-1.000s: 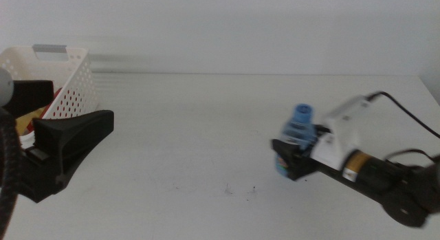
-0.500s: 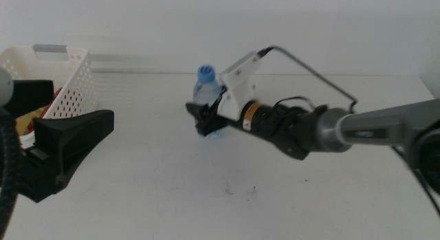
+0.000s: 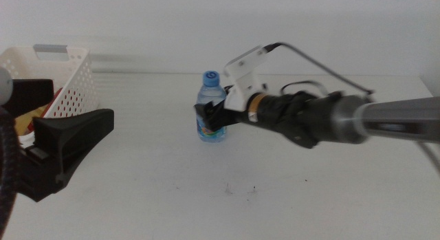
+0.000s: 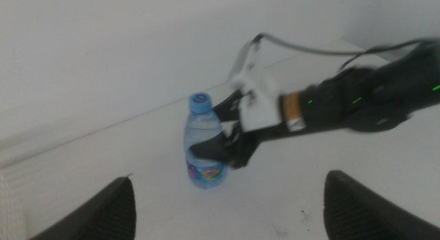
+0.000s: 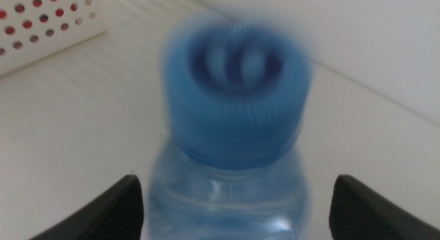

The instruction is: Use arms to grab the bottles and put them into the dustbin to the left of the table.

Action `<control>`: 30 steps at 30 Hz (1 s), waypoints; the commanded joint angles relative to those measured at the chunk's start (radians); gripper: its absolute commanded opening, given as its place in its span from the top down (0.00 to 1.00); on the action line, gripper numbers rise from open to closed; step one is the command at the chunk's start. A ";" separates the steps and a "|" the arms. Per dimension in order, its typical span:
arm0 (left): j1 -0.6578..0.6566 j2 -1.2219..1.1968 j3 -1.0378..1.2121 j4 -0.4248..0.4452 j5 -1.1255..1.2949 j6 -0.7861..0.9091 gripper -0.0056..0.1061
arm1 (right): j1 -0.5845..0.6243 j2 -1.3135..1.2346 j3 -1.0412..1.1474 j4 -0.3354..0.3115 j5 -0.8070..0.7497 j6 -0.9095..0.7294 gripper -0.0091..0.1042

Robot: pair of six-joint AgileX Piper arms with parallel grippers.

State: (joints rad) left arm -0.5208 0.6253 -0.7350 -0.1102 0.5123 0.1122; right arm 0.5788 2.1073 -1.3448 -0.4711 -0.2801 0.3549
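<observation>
Bottles go into the dustbin (image 3: 69,78), which sits at nine o'clock on the table (image 3: 158,199), something yellow and red already inside. My left gripper (image 3: 65,147) waits just beside it, jaws spread, holding nothing. At the table's centre the water bottle (image 3: 211,108) stands upright, and my right gripper (image 3: 210,117) has its jaws on either side of the body below the blue cap (image 3: 210,78); I cannot tell whether they press it. I judge it light, thin-walled and slippery, best held at mid-body with modest squeeze.
</observation>
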 commanded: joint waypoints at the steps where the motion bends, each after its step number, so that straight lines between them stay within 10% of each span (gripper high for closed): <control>1: -0.008 -0.004 0.003 0.004 -0.016 -0.007 0.11 | -0.006 -0.140 0.106 0.003 0.062 0.030 0.11; 10: -0.008 -0.004 0.003 0.004 -0.016 -0.007 0.11 | 0.055 -0.789 0.526 -0.011 0.395 0.250 0.11; 19: -0.008 -0.004 0.003 0.004 -0.016 -0.007 0.11 | 0.117 -1.097 0.271 0.378 1.004 -0.149 0.11; 30: -0.008 -0.004 0.003 0.004 -0.016 -0.007 0.11 | 0.117 -1.103 0.177 0.400 1.089 -0.172 0.11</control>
State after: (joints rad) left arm -0.5208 0.6253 -0.7350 -0.1102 0.5084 0.1122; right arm 0.6917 1.0062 -1.1579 -0.0720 0.8085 0.1968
